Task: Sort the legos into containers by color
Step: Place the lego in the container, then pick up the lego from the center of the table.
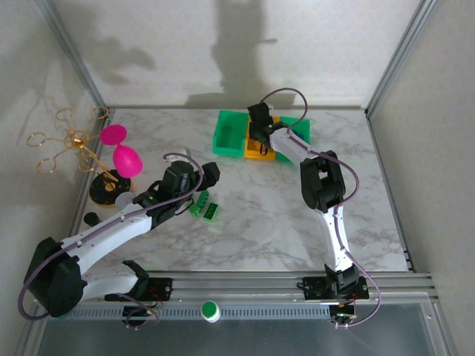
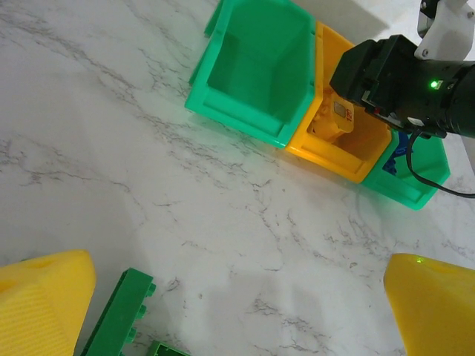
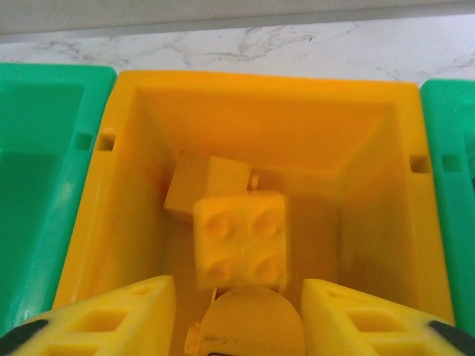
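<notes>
1. Right tool [image 3: 236,293]: it is lowered into the mouth of the yellow-orange bin [image 3: 260,104]. The jaws stand partly apart with a gap on each side of the yellow brick [image 3: 241,241]. The brick appears free of the grip and is still dropping above the other yellow bricks in the bin.
2. Left tool [image 2: 237,315]: it hovers fully open above the worktop [image 1: 260,215] and grips nothing. The green bricks [image 2: 119,311] lie loose just below it, near its left finger.
3. Bins: the three bins sit joined in a row at the far side of the worktop. The left green bin [image 2: 252,67] shows a bare floor. The right green bin [image 2: 415,178] holds blue bricks [image 2: 397,152].
4. Risk, right tool withdrawal: a finger could catch the bin wall. This would drag or tip the whole joined row and spill the sorted bricks.
5. Risk, green pickup: the green bricks lie close together. A closing tool could pinch two at once, or nudge one aside and shut on nothing.
6. Risk, wrong bin: two bins are green. A green brick dropped into the right one would mix with the blue bricks.
7. Risk, arm contact: the right arm occupies the space over the bins. A left-arm delivery made before it clears could strike the arm or its cable.
</notes>
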